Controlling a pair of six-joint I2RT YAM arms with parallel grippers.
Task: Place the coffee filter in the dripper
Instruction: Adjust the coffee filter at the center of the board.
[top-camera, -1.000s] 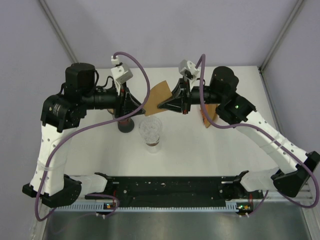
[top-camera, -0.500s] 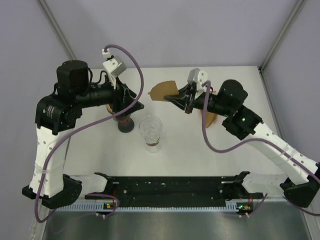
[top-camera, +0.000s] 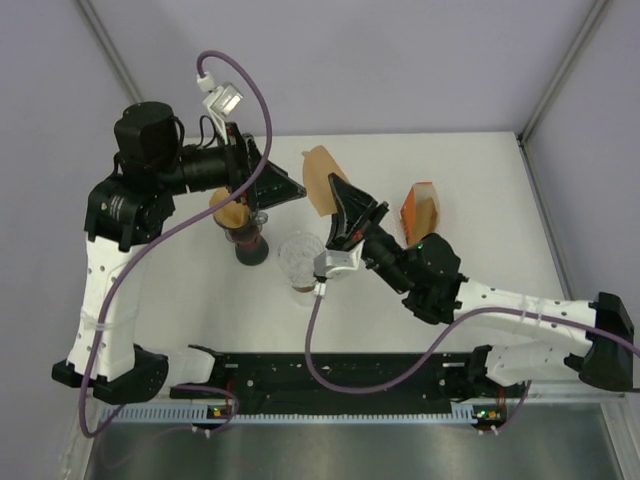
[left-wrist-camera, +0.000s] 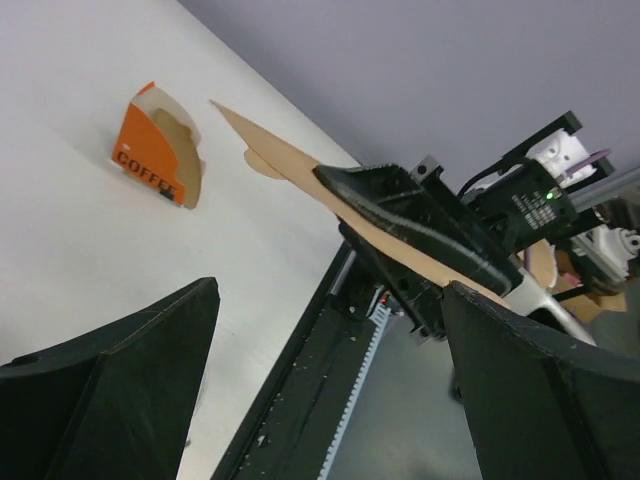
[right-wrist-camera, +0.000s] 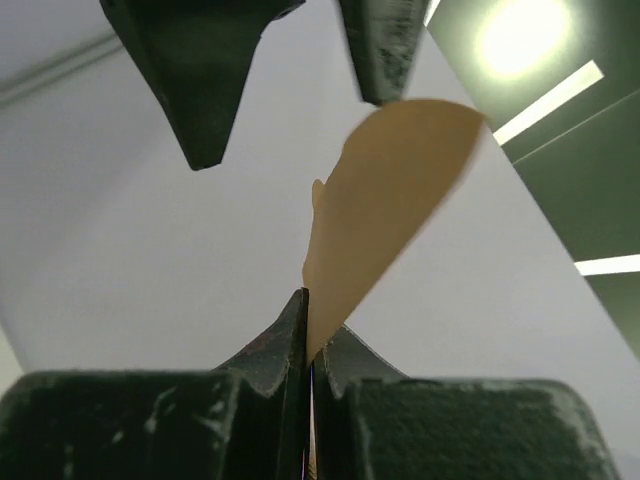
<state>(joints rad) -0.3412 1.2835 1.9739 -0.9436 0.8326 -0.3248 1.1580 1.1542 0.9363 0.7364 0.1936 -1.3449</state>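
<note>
Hanging in the air just behind the clear glass, the filter (top-camera: 320, 180) is not yet in place. The right pincer (top-camera: 337, 197) is clamped on its edge, well above the bench (top-camera: 480, 180). The left pincer (top-camera: 282, 195) gapes wide beside the sheet, gripping nothing. The dripper already has a brown filter in it. The orange box (top-camera: 420, 207), right of the dripper, shows brown inside — likely spare filters. Lowering and seating the filter remain.

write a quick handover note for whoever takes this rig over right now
Left tool: open, empty, facing the filter.
Right tool: shut on the brown filter, held folded flat in the air behind the clear glass.
Orange filter box sits on the table, to the right.
Done: filter picked up.
Left: probably open it out, then seat it in the dripper, which already has a filter in it.
</note>
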